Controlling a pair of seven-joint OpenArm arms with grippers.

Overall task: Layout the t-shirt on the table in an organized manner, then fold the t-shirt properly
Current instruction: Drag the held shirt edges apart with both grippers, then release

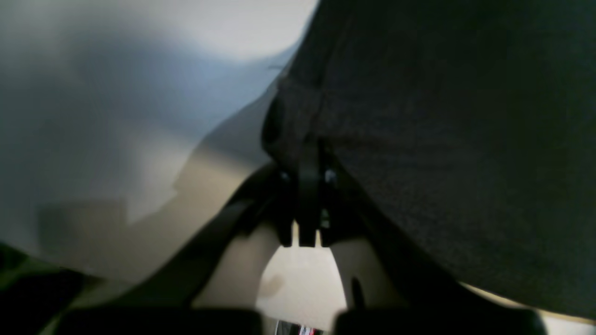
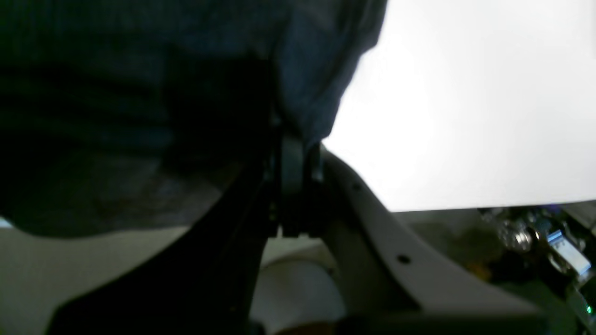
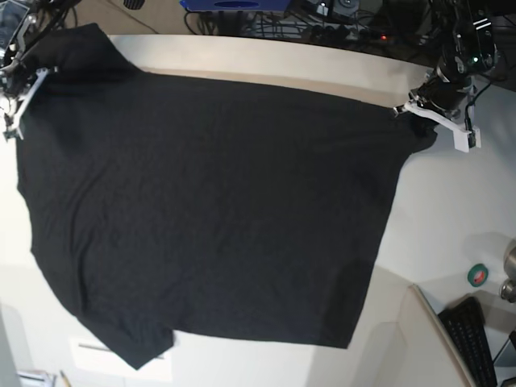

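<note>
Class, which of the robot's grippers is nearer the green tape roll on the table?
Left. The left gripper is nearer the green tape roll; the right gripper holds the t-shirt across the table.

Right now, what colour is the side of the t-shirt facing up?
Plain black t-shirt, no print showing; clearest in the base view.

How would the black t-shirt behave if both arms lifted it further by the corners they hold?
Probably floppy: the t-shirt hangs in soft folds from the left gripper, whose jaws pinch it shut. It would likely sag in the middle between the left and right gripper. It probably drags over the table rather than sliding stiffly.
</note>
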